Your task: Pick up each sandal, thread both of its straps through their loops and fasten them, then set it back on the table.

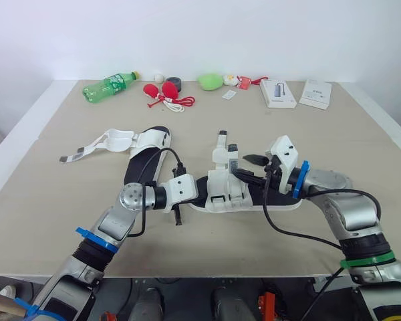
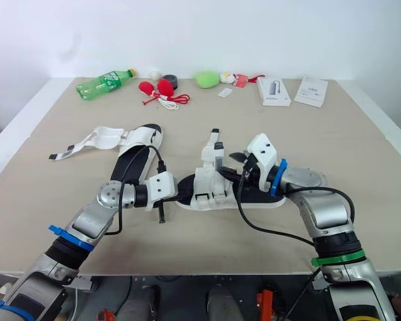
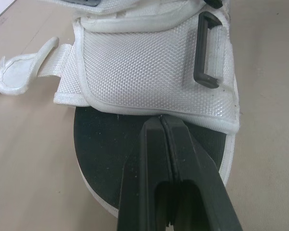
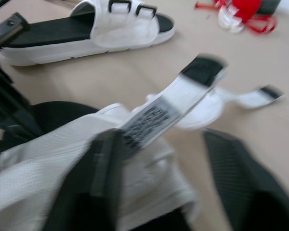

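At the middle of the worktop (image 1: 301, 134) lies a white sandal (image 1: 244, 197) with a black footbed, flat on its sole, and both arms meet at it. The left claw (image 3: 162, 121) is at the sandal's left end with its two fingers pressed together (nothing shows between them). Its tips are over the footbed, just at the hem of the white upper and near a black loop (image 3: 205, 50). The right claw (image 1: 250, 167) is at the sandal's right side with its fingers apart. A strap (image 4: 176, 98) with a printed label and a black tip rises from the upper and lies against one finger (image 4: 103, 173), well apart from the other. To the left of this sandal and a little behind it, the second sandal (image 1: 144, 160) lies flat, its straps (image 1: 93, 147) unfastened and spread away from it on the worktop. Far behind the sandal, to the left, a green bottle (image 1: 110, 85) lies on its side.
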{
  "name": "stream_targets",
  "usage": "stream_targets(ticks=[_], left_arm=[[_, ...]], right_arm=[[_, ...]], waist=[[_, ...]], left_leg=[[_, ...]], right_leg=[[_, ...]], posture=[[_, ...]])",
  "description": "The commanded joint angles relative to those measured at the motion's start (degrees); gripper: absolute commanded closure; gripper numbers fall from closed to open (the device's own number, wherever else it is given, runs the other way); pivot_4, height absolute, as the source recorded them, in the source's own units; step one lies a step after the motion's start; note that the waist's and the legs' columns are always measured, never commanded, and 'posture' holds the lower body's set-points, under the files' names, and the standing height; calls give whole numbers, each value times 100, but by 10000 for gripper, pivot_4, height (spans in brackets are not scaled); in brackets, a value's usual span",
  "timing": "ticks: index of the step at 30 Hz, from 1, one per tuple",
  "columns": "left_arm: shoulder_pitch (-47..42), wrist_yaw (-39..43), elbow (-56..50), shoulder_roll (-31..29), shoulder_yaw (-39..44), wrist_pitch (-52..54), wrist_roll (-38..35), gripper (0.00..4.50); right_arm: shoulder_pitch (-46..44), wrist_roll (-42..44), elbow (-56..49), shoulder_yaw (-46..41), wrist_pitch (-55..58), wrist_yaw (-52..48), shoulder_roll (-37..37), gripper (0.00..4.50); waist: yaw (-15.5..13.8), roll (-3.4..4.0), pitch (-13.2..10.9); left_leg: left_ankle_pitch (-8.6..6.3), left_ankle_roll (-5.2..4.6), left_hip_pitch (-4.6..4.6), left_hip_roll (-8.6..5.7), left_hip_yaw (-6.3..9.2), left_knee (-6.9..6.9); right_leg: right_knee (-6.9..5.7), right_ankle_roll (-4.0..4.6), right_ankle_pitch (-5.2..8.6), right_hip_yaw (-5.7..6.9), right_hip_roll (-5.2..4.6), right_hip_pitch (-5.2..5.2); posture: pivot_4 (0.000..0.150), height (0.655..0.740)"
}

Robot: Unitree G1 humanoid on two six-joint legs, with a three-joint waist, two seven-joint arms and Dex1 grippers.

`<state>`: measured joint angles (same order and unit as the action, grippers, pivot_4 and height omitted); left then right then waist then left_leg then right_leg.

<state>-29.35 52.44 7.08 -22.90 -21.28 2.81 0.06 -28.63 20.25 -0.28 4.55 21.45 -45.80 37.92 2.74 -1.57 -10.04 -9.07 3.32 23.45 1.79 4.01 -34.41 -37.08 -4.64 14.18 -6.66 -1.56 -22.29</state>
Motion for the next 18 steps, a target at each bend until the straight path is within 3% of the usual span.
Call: stream_targets(ticks=[1,4,7,12,14,18], left_arm=[[190,104,240,-50,-238,210,225,45000],[174,114,261,-42,-248,193,227,45000],[148,119,285,-16,-267,175,233,45000],[134,112,300,-2,-270,158,240,45000],[151,109,273,-6,-270,164,241,45000],[193,139,193,-41,-243,197,200,45000]], right_arm=[[-278,-60,-324,-279,-521,-91,-37,5596],[-607,105,-410,-279,-458,-148,-220,5596],[-930,160,-272,-123,-11,-49,-508,12929],[-1276,90,233,131,1007,15,-796,38249],[-1443,-42,573,194,1174,114,-925,42891],[-1712,-326,1085,333,1571,183,-915,42891]], waist=[[1,1,0],[4,1,-1],[6,1,0],[-12,1,0],[-7,1,0],[-7,2,0]], left_leg=[[0,0,0,0,0,0],[0,0,0,0,0,0],[0,0,-1,1,0,0],[0,0,6,-1,3,0],[0,0,9,-2,2,0],[0,0,9,-1,3,0]], right_leg=[[0,0,0,0,0,0],[0,-1,-1,0,0,-1],[0,-1,-1,0,1,0],[0,0,0,0,0,-1],[1,0,0,0,-1,-3],[0,1,-1,1,1,-6]], posture=[[1500,7400],[1500,7400],[1500,7400],[1500,7400],[1500,7400],[1500,7400]])
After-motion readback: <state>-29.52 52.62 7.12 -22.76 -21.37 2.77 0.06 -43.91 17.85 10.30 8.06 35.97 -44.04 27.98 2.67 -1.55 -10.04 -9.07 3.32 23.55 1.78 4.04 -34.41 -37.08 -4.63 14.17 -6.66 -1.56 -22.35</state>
